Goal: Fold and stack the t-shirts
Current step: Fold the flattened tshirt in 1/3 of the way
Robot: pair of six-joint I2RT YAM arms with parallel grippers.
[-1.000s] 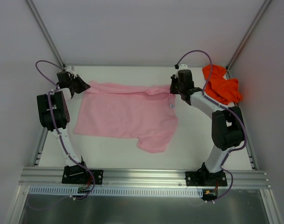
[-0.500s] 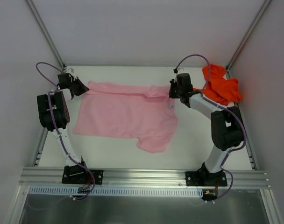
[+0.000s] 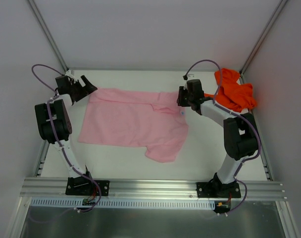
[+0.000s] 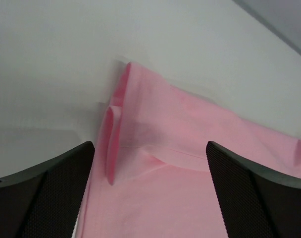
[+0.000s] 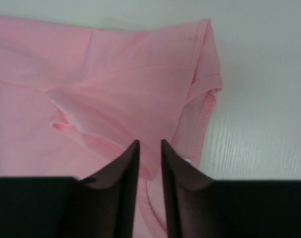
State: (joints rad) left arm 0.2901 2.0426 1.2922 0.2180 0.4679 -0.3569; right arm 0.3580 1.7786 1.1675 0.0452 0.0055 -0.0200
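Observation:
The light pink t-shirt (image 3: pixel 135 119) lies spread on the table, its far edge folded over and one sleeve toward the front. My left gripper (image 3: pixel 88 85) hangs at its far left corner, jaws wide open with nothing between them; in the left wrist view the pink t-shirt (image 4: pixel 190 163) lies below the left gripper (image 4: pixel 149 145). My right gripper (image 3: pixel 180 96) is at the shirt's far right corner. Its jaws (image 5: pixel 150 144) stand a narrow gap apart, with a fold of the pink cloth (image 5: pixel 116 89) lying below them. The orange t-shirt (image 3: pixel 234 91) is crumpled at the far right.
White walls and slanted frame posts (image 3: pixel 49 37) close in the table at the back and sides. An aluminium rail (image 3: pixel 150 186) runs along the near edge by the arm bases. The right arm's cable (image 3: pixel 210 59) loops over the orange t-shirt.
My left gripper has opened wide and drawn back to the far left off the shirt corner. The right jaws have parted a little.

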